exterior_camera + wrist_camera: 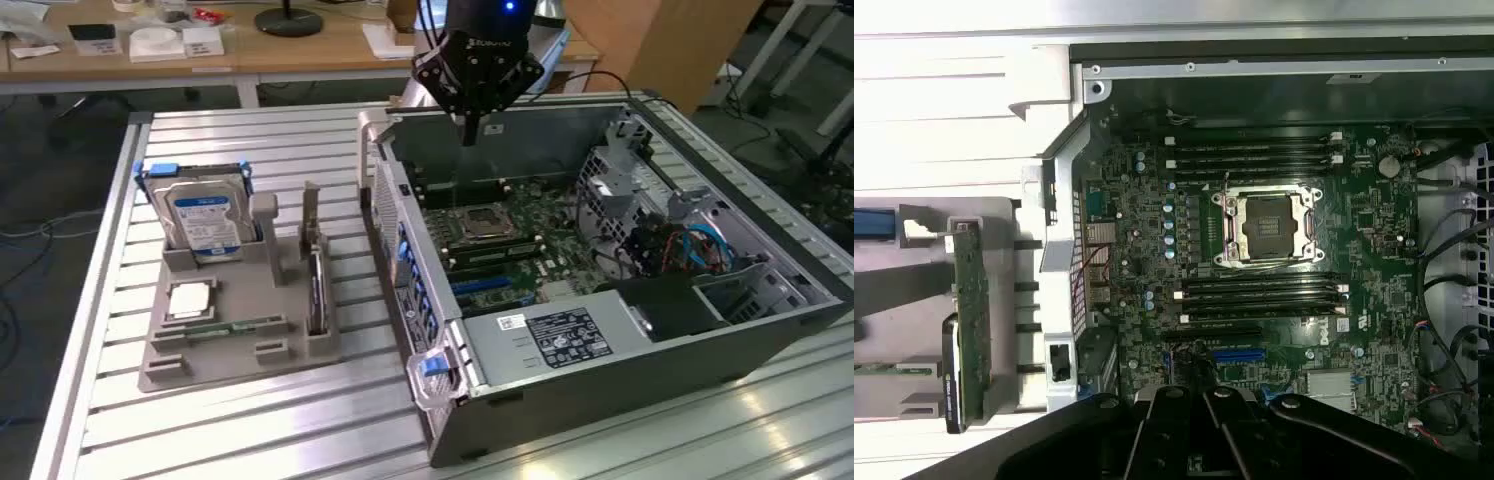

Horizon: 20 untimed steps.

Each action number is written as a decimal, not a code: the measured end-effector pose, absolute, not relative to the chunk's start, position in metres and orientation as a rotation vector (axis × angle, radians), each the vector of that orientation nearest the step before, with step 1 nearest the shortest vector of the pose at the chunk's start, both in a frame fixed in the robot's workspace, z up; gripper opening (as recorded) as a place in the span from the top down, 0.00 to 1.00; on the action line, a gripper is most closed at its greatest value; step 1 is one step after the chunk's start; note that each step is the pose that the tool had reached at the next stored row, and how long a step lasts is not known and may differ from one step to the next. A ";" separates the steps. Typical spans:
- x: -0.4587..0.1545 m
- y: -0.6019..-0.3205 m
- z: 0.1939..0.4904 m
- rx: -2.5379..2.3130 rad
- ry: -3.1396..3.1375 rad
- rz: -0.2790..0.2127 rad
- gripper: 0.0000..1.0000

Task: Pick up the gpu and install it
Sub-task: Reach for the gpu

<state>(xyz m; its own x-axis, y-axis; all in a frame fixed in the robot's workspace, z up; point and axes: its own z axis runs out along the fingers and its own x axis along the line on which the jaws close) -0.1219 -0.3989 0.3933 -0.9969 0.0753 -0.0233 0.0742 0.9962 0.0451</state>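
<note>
The gpu (316, 291) stands on edge in a slot of the grey holder (240, 365), at the exterior view's left of the open computer case (627, 340). In the wrist view the gpu (970, 320) is a thin green board seen edge-on beside the case wall. My gripper (470, 135) hangs above the motherboard inside the case, well apart from the gpu, its fingers shut together with nothing between them. In the wrist view the gripper (1204, 400) looks down on the motherboard (1144, 220) with its bare processor socket (1267, 227).
The holder also carries a silver hard drive with a blue label (203, 215), a RAM stick (234, 327) and a processor chip (191, 298). Cables and drive bays (681, 245) crowd the case's right side. Everything rests on a slatted metal table (240, 150).
</note>
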 end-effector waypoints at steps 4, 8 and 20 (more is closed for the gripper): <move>-0.122 -0.399 0.393 0.117 3.114 0.069 0.89; -0.122 -0.399 0.393 0.116 3.114 0.069 0.89; -0.133 -0.399 0.393 0.117 3.114 0.069 0.89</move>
<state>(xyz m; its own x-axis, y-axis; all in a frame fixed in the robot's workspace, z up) -0.1329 -0.3988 0.3932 -0.9969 0.0753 -0.0233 0.0742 0.9962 0.0450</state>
